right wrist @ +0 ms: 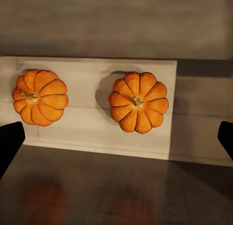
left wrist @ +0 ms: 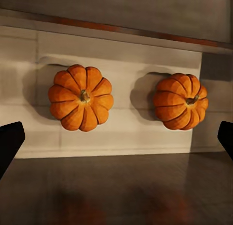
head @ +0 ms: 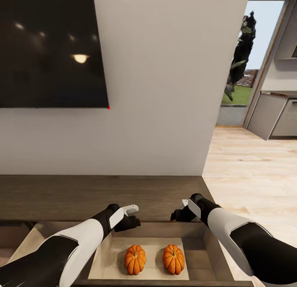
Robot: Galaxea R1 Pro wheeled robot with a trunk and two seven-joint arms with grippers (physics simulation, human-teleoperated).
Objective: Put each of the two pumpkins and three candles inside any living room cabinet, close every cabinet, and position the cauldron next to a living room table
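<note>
Pumpkins lie side by side, apart from each other, on the pale floor of the cabinet's [head: 103, 196] pulled-out drawer [head: 198, 254]: the left pumpkin [head: 135, 259] and the right pumpkin [head: 173, 259], both stem up. The left pincer [head: 131, 216] hovers above the drawer's back edge, near the cabinet top, fingers spread wide and holding nothing. The right pincer [head: 178, 210] hangs level with it, likewise wide open and empty. Above the cabinet, a dark television screen [head: 51, 49] hangs on the white wall [head: 165, 93]. Wooden floor [head: 247, 163] runs off to the right.
</note>
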